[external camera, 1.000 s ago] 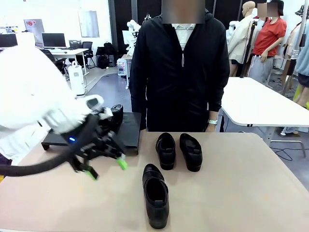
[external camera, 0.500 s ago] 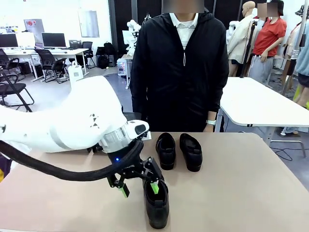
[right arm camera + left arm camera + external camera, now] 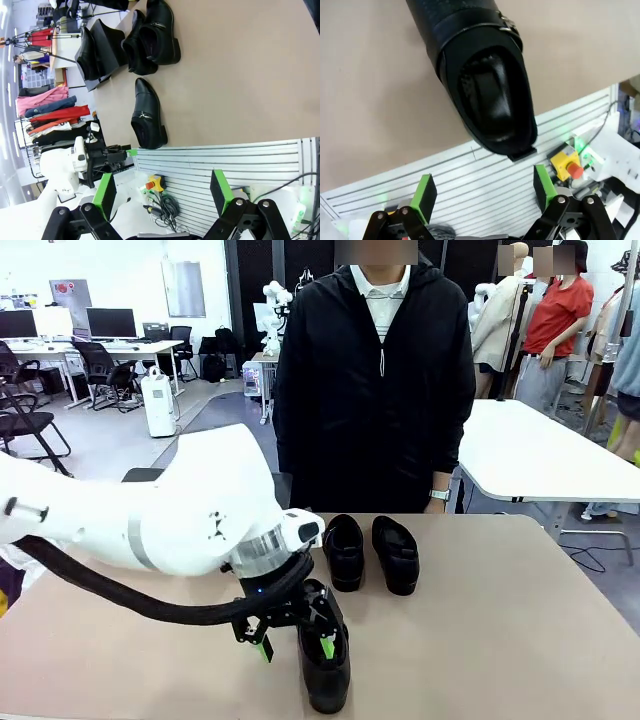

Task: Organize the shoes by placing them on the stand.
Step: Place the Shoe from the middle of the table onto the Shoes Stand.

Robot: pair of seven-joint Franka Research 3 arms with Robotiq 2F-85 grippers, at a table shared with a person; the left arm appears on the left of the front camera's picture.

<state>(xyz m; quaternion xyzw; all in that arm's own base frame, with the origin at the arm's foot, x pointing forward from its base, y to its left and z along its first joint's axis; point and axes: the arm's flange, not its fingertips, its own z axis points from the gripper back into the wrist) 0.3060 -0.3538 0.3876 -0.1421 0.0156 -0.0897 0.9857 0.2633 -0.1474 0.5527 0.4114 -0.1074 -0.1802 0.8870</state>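
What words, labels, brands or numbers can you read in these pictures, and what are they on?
No text can be read.
The poster on the far wall: too small and blurred.
The shoe at the table's near edge: no brand or print visible.
The yellow button box: no legible label.

- A tan tabletop takes up the foreground, and a ribbed metal strip runs along its near edge.
- A white table stands behind it to the right.
- At far left, desks with dark monitors and black office chairs line a white wall.
- The floor is grey and smooth.
- A dark panel wall stands at the back centre.
- The light is bright and even.
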